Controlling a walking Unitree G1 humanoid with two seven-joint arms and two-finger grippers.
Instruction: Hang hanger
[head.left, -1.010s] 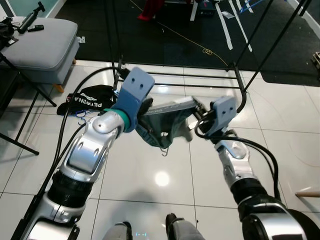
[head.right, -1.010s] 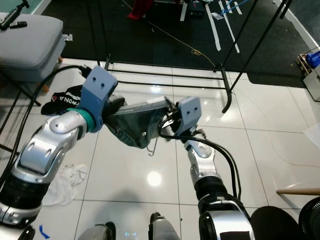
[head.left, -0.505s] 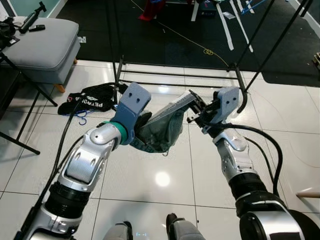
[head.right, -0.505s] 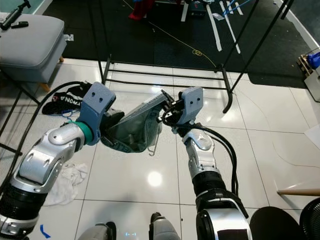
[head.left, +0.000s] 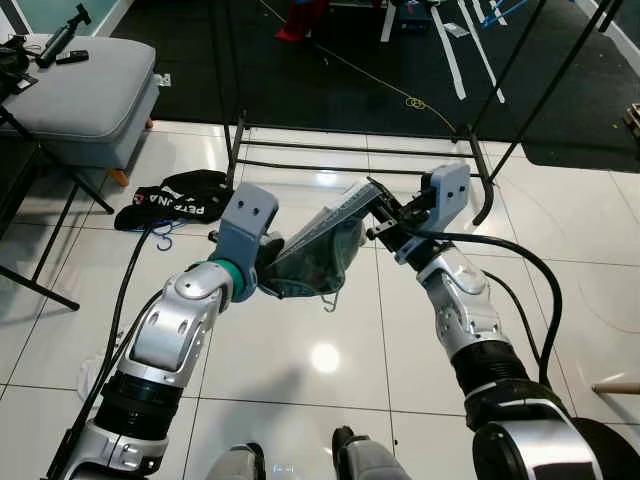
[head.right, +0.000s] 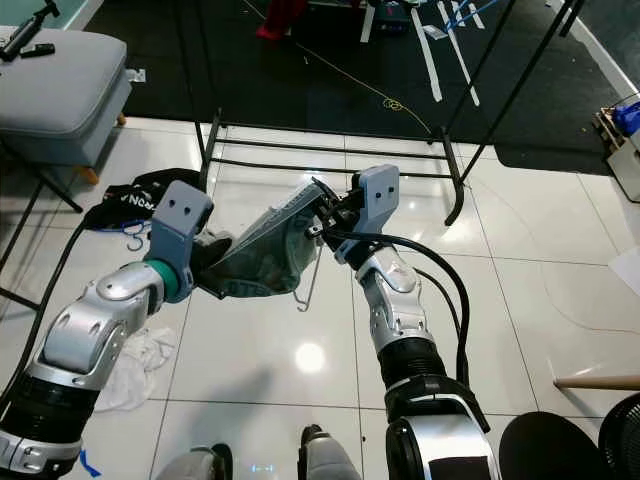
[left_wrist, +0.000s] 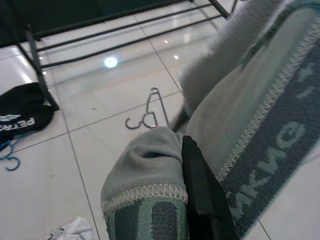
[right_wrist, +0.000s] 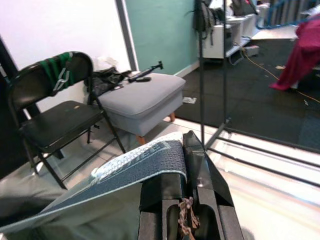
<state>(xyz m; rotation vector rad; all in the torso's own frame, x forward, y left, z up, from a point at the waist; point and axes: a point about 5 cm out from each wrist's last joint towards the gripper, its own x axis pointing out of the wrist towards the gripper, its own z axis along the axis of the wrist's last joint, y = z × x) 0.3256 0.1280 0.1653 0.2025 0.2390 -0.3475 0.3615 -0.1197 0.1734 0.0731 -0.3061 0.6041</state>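
The left gripper (head.left: 268, 277) is clenched on the low end of the grey garment (head.left: 318, 250), held above the floor. The right gripper (head.left: 378, 212) is clamped on its waistband. Keep the band taut and raise both evenly, keeping the wire hanger hook (head.left: 327, 300) free, toward the clothes rack (head.left: 480, 190).

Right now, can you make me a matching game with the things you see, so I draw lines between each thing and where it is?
Things:
1. grey-green garment with a lettered waistband
2. black garment with white letters
3. grey padded stool
4. crumpled white cloth

Places:
A. lying on the white tiles by the black rack's left foot
B. stretched between the left gripper and right gripper
C. on the floor near the robot's left arm
D. standing at the far left

Pairs: 1-B, 2-A, 3-D, 4-C
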